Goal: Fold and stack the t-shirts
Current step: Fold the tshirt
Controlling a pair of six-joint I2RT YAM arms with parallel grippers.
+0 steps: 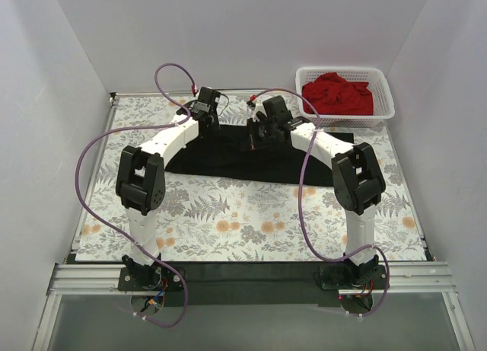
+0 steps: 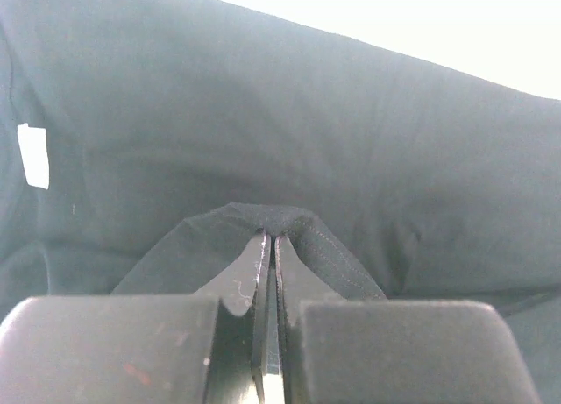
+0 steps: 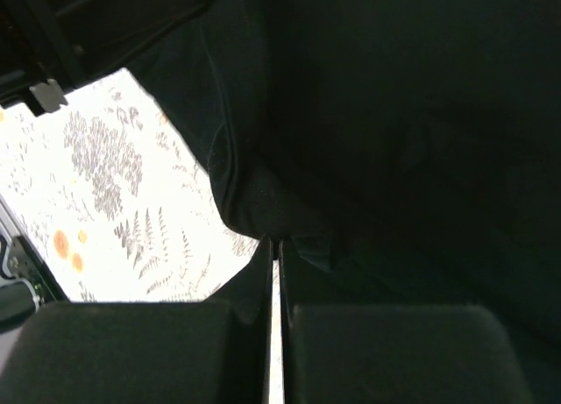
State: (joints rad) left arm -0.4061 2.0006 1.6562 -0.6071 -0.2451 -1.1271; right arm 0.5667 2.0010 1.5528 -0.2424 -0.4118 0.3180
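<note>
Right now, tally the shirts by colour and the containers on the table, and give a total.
black t-shirt: 1
red t-shirt: 1
white basket: 1
Total: 3

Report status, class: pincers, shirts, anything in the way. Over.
Shut on black shirt: left pincer, right pincer. In basket: red shirt, heaped. Nothing blocking the fold.

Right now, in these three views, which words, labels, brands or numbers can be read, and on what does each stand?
None can be read.
The white tag on the black t-shirt looks blank and washed out.
The white basket shows no legible marking.
</note>
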